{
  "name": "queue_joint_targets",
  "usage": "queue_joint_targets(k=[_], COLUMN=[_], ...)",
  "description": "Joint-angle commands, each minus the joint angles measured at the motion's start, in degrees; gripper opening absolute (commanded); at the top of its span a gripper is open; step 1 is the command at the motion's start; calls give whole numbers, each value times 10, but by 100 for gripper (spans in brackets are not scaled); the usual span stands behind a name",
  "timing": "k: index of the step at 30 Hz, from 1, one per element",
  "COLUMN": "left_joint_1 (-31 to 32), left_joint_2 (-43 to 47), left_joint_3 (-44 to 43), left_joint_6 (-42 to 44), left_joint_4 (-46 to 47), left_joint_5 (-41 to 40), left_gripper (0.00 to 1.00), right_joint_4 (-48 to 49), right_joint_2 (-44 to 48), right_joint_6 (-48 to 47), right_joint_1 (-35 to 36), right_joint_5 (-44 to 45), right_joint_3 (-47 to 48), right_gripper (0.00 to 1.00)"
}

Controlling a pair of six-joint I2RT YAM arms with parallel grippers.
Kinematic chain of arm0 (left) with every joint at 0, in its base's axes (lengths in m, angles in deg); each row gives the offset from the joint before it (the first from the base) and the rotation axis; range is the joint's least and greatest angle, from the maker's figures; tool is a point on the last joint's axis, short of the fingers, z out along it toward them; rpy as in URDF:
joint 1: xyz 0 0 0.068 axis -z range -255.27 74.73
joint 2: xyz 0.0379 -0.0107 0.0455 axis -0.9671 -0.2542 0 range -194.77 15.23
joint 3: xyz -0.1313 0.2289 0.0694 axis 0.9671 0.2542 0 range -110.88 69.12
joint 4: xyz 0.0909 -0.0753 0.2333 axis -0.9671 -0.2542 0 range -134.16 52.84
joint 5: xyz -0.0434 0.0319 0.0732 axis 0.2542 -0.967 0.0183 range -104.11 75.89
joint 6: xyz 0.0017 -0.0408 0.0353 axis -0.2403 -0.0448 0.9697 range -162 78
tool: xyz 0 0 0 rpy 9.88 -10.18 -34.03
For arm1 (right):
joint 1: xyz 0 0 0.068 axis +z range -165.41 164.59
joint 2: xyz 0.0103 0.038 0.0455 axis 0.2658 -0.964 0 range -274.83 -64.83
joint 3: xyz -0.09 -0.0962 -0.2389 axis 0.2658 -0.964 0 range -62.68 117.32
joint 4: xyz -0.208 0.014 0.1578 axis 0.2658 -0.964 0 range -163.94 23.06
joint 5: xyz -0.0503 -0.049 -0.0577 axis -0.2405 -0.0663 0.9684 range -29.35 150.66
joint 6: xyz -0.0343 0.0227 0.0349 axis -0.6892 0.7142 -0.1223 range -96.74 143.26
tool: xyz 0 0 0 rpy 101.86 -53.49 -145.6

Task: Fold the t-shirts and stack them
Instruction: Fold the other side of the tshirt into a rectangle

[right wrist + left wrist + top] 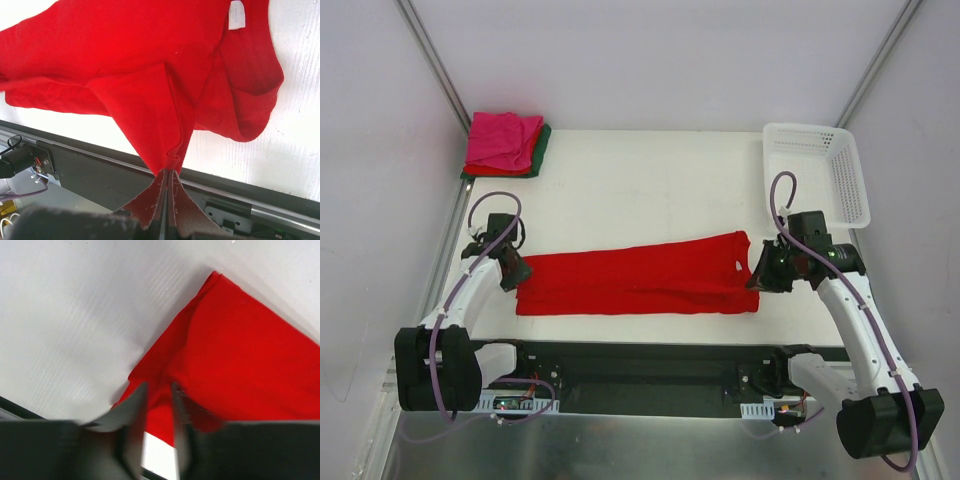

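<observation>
A large bright red t-shirt (pixel 640 275) lies folded into a long band across the near part of the white table (pixel 640 185). My left gripper (pixel 517 272) is at the band's left end. In the left wrist view its jaws (pixel 159 385) stand a little apart and blurred, with the red cloth (pixel 240 355) showing between them. My right gripper (pixel 757 280) is at the collar end. In the right wrist view it (pixel 167 171) is shut on a pinched fold of the shirt (pixel 125 55), lifted off the table. Folded t-shirts (pixel 505 143), magenta on top, are stacked at the far left corner.
A white plastic lattice basket (pixel 817 170) stands at the far right of the table. A black rail (pixel 650 365) runs along the table's near edge, between the arm bases. White walls close in the left, right and far sides.
</observation>
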Motion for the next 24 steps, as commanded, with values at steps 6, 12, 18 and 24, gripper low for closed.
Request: queue_joint_targets(k=[6,12,18,24], left_joint_1=[1,0,1,9], left_joint_2=[41,105,126,114], left_joint_3=[13,-10,-52,-18], left_joint_6=[-21,-32,6,19], left_joint_4=[-5,8,55,140], left_joint_5=[-16,19,101,206], left_gripper=[84,81,62,46], right_joint_4=[8,13,19,25], right_joint_2=[-6,-6,-5,-9], right_joint_6=[-10,-9,-4,2], right_joint_1=[8,10,12,18], right_joint_5=[-8,-8,-6,-3], right_joint_3=[-2,-11,-19,-18], right_gripper=[1,1,1,1])
